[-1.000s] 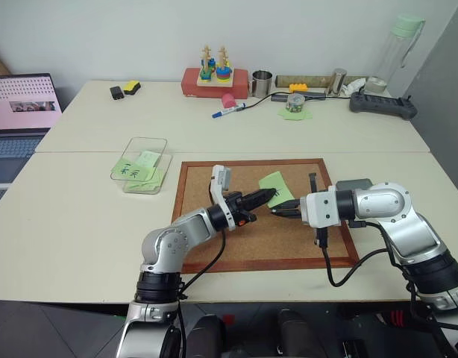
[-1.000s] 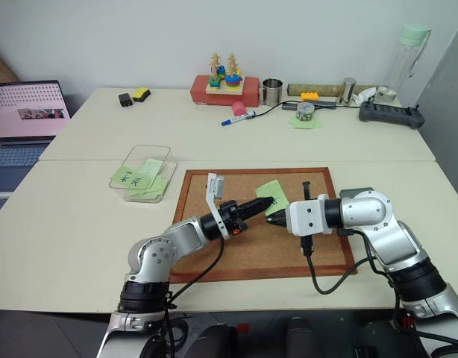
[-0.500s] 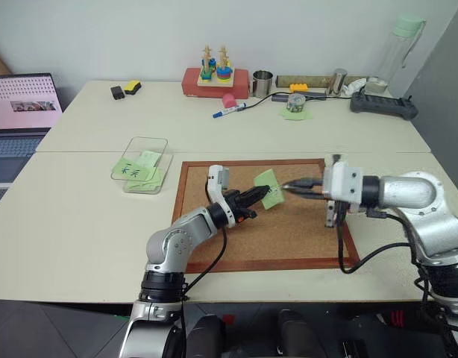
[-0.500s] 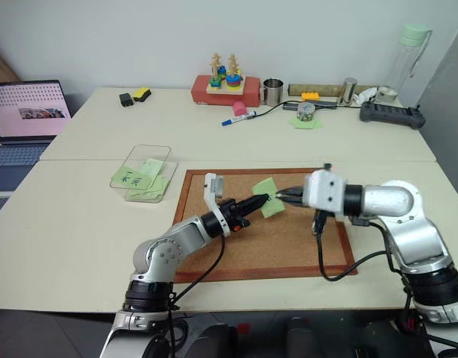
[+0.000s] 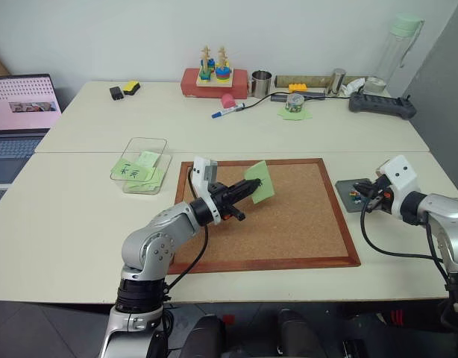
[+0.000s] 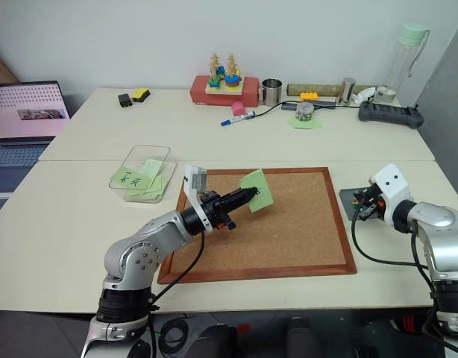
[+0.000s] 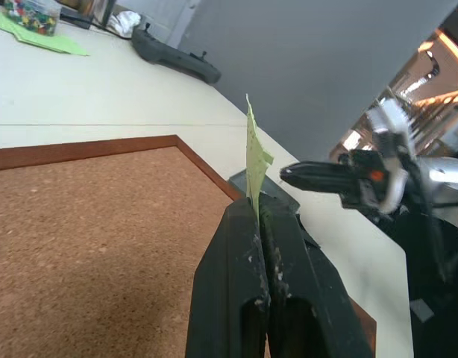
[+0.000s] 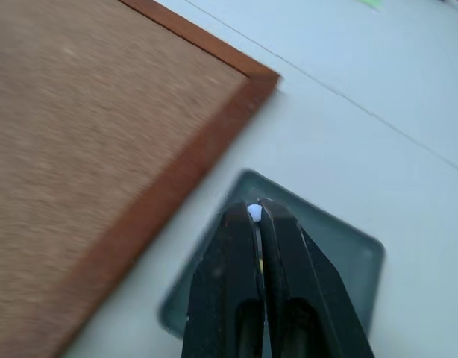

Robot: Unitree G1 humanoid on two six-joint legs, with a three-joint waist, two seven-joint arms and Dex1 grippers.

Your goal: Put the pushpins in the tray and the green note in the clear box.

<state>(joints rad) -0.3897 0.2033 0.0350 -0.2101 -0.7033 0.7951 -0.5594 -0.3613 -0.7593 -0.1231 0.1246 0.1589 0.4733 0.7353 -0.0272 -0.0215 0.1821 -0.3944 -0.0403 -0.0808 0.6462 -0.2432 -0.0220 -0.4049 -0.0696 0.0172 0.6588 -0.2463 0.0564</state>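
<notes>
In the right wrist view we see the right hand (image 8: 257, 216) pinching a pale pin (image 8: 254, 213) over the tray (image 8: 356, 257); head views show the left hand (image 5: 248, 189) closed on the green note (image 5: 259, 181).

A: The room is bright and the light is even. It seems to come from above, because the shadows on the table (image 5: 80, 216) are soft and pale.

B: Yes, I see no strong glare on the table top. The laptop screen (image 5: 20, 101) glows pink by itself.

A: In both eye views the picture is sharp from near to far.

B: The right wrist view is softer. The corkboard (image 8: 87, 119) is smeared there, like motion blur, and the tray (image 8: 348, 253) has unclear edges.

A: In the left wrist view the green note (image 7: 253, 156) is clear, but the background behind it is out of focus, with warm lamps at one corner.
</notes>
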